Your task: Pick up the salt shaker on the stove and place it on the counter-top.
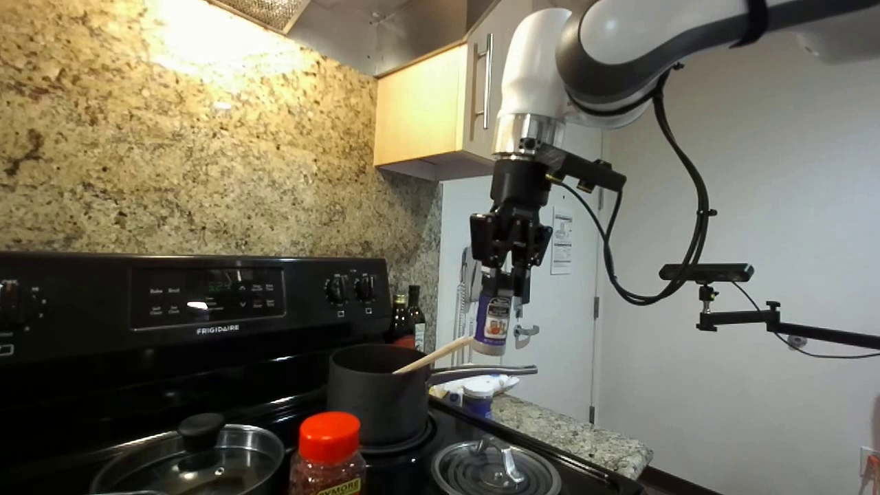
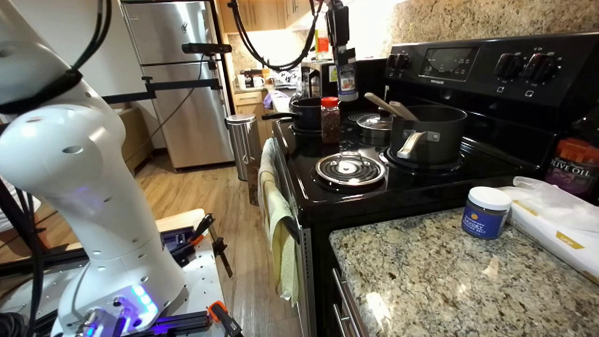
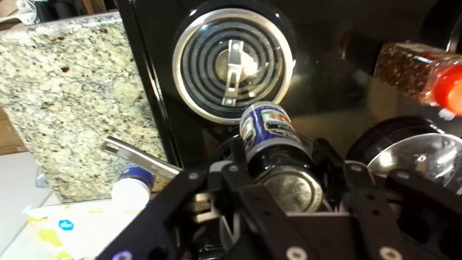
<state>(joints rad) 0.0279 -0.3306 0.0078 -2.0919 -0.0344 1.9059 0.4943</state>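
Note:
The salt shaker, with a purple label, a pale lower end and a dark band near its top, is held in my gripper. It shows in both exterior views [image 1: 492, 323] [image 2: 347, 84] and in the wrist view [image 3: 269, 124]. My gripper [image 1: 507, 280] is shut around its dark upper part, and the shaker hangs slightly tilted, in the air above the black stove [image 1: 217, 309], which also shows in an exterior view [image 2: 398, 199]. The speckled counter-top [image 2: 430, 285] adjoins the stove, and it also shows in the wrist view [image 3: 72, 90].
A dark pot [image 1: 375, 392] with wooden spoons and a protruding handle stands near the shaker. A jar with an orange-red lid [image 2: 330, 122] and a glass lid [image 3: 234, 65] are on the stove. A white-lidded blue jar [image 2: 485, 215] and a white box [image 2: 557, 238] occupy the counter-top's back.

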